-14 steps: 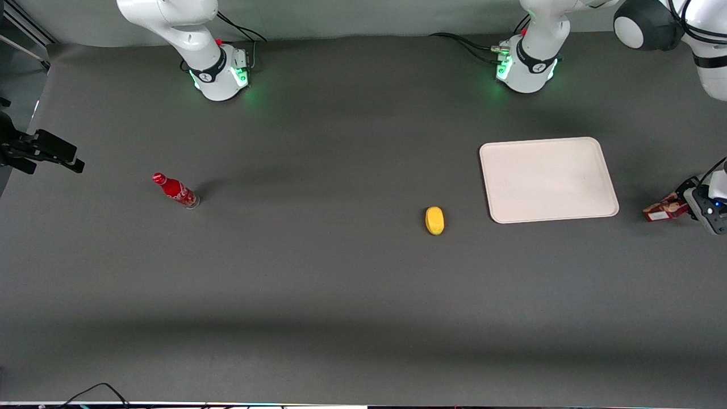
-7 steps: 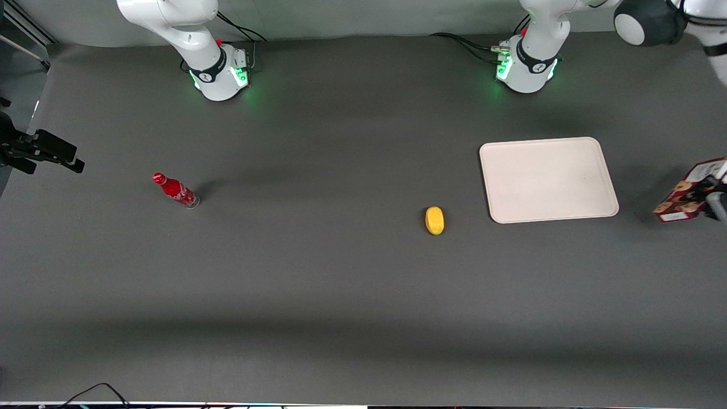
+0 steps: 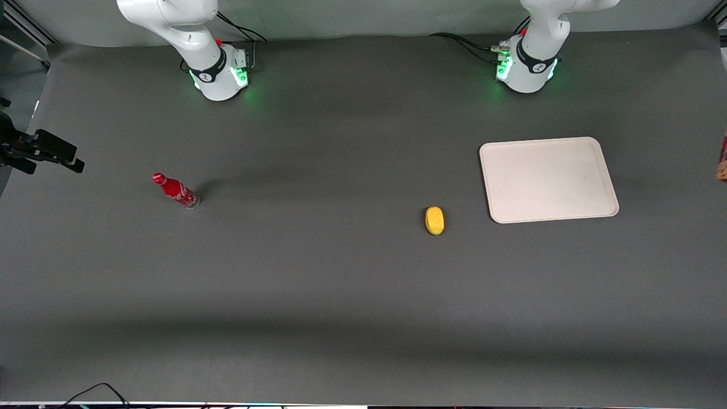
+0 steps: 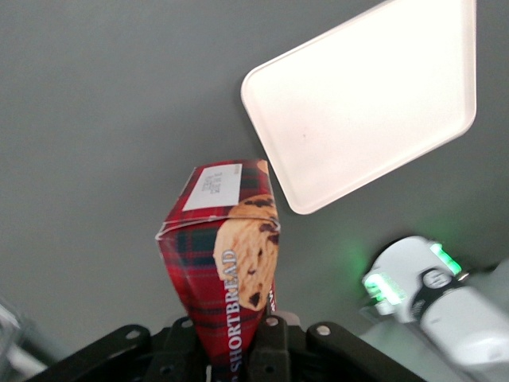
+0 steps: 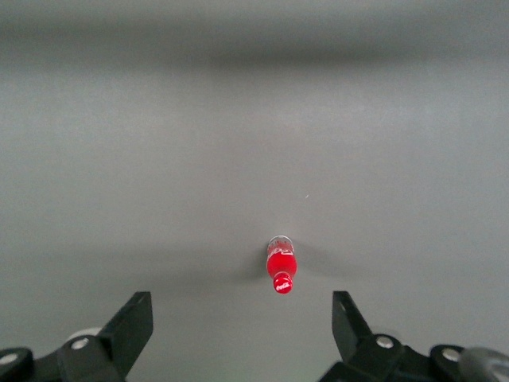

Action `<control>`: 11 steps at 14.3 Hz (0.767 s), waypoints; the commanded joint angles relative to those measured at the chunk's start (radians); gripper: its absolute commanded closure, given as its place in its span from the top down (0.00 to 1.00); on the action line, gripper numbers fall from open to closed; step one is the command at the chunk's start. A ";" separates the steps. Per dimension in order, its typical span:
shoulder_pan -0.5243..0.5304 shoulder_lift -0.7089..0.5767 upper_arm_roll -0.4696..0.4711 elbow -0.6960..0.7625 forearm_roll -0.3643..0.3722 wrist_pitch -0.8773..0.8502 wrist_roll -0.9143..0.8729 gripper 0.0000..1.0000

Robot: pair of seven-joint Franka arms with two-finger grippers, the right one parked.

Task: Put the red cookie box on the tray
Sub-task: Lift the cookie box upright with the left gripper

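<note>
Box (image 4: pixel 227 263), a dark-red tartan carton printed with a chocolate-chip cookie and the word SHORTBREAD, is clamped at one end between the fingers of the gripper (image 4: pixel 231 350). It is held well above the tabletop (image 3: pixel 318 284), near the tabletop's edge at the working arm's end. In the front view only a sliver of the box (image 3: pixel 723 162) is seen at the frame border, and the gripper itself is out of that view.

The long axis of the box runs straight out from the gripper, with the white label panel at its free end. That free end is aimed toward the nearest rounded corner of the tray (image 4: pixel 366 103), and the tray lies ahead of the box and lower down, apart from it. A carry inward over the tabletop, then a descent, is judged to be what remains.

The carton is thin cardboard, flat and long, slightly dented near the label end. The tray (image 3: pixel 548 179) is smooth, cream-white, rectangular with a low rim, and bare.

Nearer the front camera than the tray, beside its corner, a small yellow oval object (image 3: pixel 434 220) is seen. A red bottle (image 3: pixel 175 191) stands toward the parked arm's end.
</note>
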 commanded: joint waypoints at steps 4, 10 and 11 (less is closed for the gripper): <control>-0.040 -0.312 -0.342 -0.122 0.237 -0.103 -0.693 0.00; -0.032 -0.508 -0.386 -0.645 0.251 0.282 -0.748 0.00; -0.032 -0.506 -0.384 -0.714 0.251 0.358 -0.744 0.00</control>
